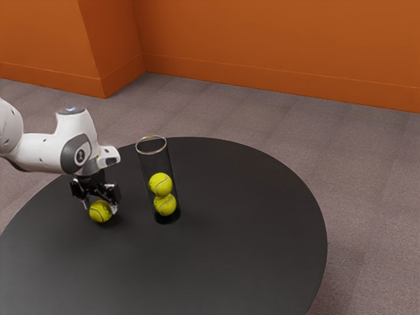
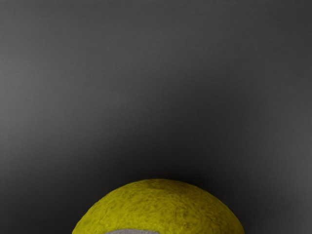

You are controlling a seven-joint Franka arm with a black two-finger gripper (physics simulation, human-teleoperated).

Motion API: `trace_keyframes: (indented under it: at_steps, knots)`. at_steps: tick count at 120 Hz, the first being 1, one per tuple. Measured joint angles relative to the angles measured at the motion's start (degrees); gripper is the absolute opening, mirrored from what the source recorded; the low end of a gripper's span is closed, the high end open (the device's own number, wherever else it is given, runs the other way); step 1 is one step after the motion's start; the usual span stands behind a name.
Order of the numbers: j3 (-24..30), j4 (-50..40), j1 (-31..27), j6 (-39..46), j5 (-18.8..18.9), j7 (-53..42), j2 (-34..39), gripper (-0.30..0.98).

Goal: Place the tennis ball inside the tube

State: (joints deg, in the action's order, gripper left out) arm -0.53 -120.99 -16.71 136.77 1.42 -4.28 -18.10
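The tool [image 1: 100, 206] is down around the tennis ball [image 1: 100, 211] – gripping or released, I cannot tell – at or just above the surface [image 1: 249, 223]. Best to secure a centred hold, then lift straight, clear of the rim [image 1: 152, 153]. The exterior view gives the upright tube [image 1: 155, 165], two balls [image 1: 161, 184] inside; the wrist view, the tennis ball's fuzzy crown.

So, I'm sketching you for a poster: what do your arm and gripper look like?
My smooth white robot arm has rounded, bulging segments, a dark grey oval patch with a pale round marking near the wrist, and a bluish-grey cap on top. My angular black gripper sits below.
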Motion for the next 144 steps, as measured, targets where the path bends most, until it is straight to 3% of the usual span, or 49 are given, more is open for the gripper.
trace_keyframes:
  at_steps: [18, 42, 71, 89, 102, 119, 144]
  knots:
    - [0.09, 1.46, -0.31, 0.19, -0.02, -0.43, -2.33, 0.68]
    - [0.15, 1.78, -0.23, 0.24, -0.84, -0.85, -2.65, 0.45]
    - [1.04, 1.39, -0.48, -1.62, -0.45, -0.78, 2.01, 0.36]
    - [3.38, 1.68, -0.47, -7.77, -0.33, -0.56, 13.31, 0.35]
    - [6.08, 7.87, -0.54, -15.14, -0.56, -0.45, 18.24, 0.35]
    - [8.95, 15.63, 0.04, -23.84, -1.60, -0.47, 19.57, 0.35]
    - [12.91, 18.13, 1.56, -29.52, -3.11, -0.54, 18.00, 0.35]
